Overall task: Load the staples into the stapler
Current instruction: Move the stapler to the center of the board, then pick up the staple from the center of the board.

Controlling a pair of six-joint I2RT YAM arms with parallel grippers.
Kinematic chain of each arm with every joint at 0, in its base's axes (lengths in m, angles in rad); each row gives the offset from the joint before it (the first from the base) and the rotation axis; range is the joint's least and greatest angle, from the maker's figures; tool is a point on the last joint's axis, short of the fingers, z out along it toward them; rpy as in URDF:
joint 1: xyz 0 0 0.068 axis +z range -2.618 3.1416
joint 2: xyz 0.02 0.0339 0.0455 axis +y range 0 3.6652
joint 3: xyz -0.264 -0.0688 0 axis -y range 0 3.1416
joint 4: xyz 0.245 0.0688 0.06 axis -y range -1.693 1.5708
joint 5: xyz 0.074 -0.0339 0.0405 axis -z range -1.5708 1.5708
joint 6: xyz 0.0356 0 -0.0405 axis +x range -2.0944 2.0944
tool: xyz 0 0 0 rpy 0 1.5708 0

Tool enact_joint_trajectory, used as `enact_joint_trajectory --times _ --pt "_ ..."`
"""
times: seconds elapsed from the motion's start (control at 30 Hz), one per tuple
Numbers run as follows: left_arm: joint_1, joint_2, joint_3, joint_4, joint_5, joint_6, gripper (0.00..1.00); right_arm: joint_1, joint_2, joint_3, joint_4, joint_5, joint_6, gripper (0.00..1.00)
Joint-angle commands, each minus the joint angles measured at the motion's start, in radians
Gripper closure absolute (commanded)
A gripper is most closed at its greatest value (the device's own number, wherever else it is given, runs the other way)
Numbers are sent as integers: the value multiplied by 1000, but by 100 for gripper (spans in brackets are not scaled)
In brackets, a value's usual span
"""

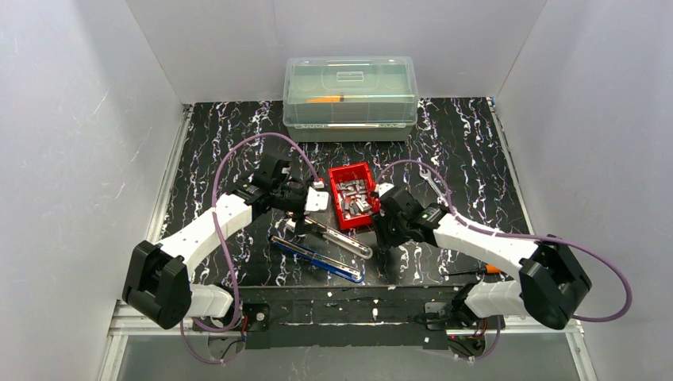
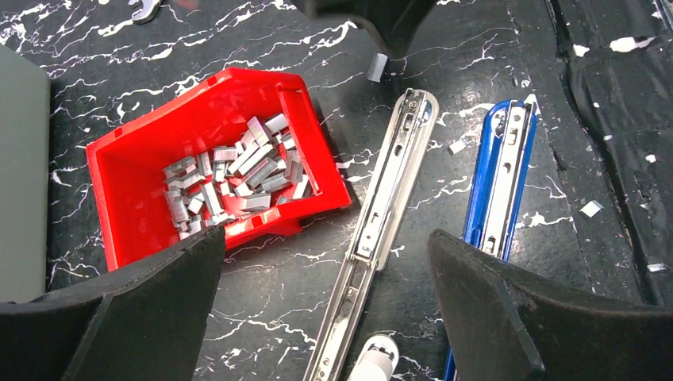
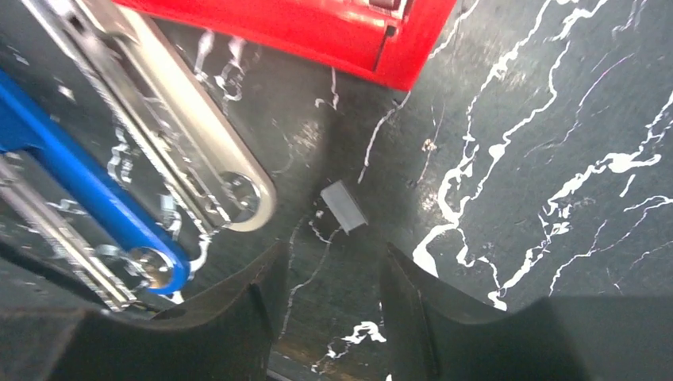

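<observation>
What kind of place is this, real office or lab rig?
Likely a lab robot cell: plain white walls box in a black marbled table, two arms are bolted at its near edge, and a red bin of staples sits beside an opened stapler.

No legible txt, labels or nos. on anything.
</observation>
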Motion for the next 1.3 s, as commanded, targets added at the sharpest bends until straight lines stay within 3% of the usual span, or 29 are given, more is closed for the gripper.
enact_joint_trajectory --times 0.0,0.27,0.6,1.07,1.27 --pt "3 -48 38 -34 49 -33 2 0 53 -37 76 40 -31 44" --pt "2 -74 40 -37 53 -50 2 0 123 -103 185 83 -48 44" --pt "2 -76 53 -20 55 -66 2 55 118 -93 133 153 -17 65" --pt "3 -95 55 -11 64 -69 2 69 81 -68 92 172 25 78" --pt "2 -111 61 -15 66 -22 2 44 19 -9 59 126 16 79"
